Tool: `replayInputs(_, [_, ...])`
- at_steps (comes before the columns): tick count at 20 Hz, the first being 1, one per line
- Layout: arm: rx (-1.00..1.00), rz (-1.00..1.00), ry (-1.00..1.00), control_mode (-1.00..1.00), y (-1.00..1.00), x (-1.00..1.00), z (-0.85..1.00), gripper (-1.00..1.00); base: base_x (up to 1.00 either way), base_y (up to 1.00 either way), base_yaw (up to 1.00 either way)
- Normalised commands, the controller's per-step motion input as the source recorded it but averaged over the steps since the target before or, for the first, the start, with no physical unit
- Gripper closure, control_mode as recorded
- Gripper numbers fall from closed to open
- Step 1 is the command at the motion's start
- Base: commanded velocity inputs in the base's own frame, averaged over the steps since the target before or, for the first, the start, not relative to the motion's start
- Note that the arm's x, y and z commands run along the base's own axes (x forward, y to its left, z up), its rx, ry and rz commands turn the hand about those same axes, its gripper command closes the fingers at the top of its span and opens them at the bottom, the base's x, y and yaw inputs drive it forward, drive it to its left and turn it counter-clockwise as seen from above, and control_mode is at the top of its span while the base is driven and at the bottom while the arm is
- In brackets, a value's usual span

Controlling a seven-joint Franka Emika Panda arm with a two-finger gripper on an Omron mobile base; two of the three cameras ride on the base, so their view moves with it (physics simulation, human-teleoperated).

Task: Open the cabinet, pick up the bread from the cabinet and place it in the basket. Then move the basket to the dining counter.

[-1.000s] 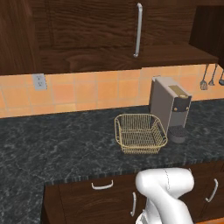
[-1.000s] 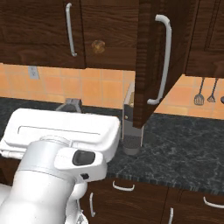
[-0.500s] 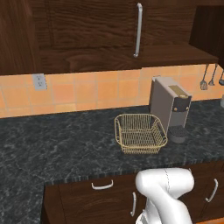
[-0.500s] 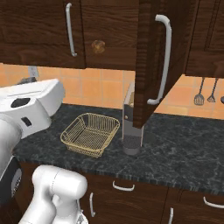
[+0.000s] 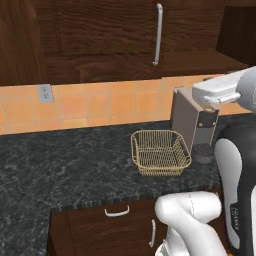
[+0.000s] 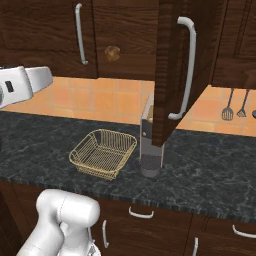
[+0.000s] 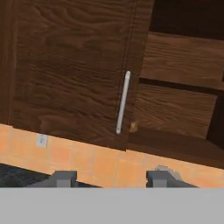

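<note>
Now the arm has swung to the left edge of the right base view, where a second ago its white bulk hid the worktop, so the golden wire basket [image 6: 103, 153] sits plainly visible and empty on the black speckled worktop [image 6: 210, 172], just beside the grey coffee machine [image 6: 149, 145]. One door of the cabinet [image 6: 172, 70] already stands swung out toward the camera, its long silver handle [image 6: 186, 65] facing forward. Inside, the bread [image 6: 112, 52] shows as a small brown lump on the shelf near the closed left door; the hand view catches it too, peeking just past that door's bar handle. The gripper [image 7: 111, 178] hangs back from the cabinet, its fingers [image 7: 64, 178] spread apart and holding nothing. The opening step looks done, and the arm seems lined up to reach in for the bread, which calls for clearing the closed door's edge.
</note>
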Motion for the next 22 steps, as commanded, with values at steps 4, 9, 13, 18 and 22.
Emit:
replayInputs(4, [0.00, -0.14, 0.23, -1.00, 0.00, 0.53, 0.00, -1.00, 0.00, 0.00, 0.00])
replayInputs(9, [0.00, -0.21, 0.14, -1.00, 0.00, 0.67, 0.00, -1.00, 0.00, 0.00, 0.00])
replayInputs(13, [0.02, -0.04, 0.11, -1.00, 0.00, 0.59, 0.00, -1.00, 0.00, 0.00, 0.00])
replayInputs(18, [0.04, 0.12, 0.13, -1.00, 0.00, 0.66, 0.00, -1.00, 0.00, 0.00, 0.00])
replayInputs(22, [0.01, 0.01, 0.00, -1.00, 0.03, 0.64, 0.00, -1.00, 0.00, 0.00, 0.00])
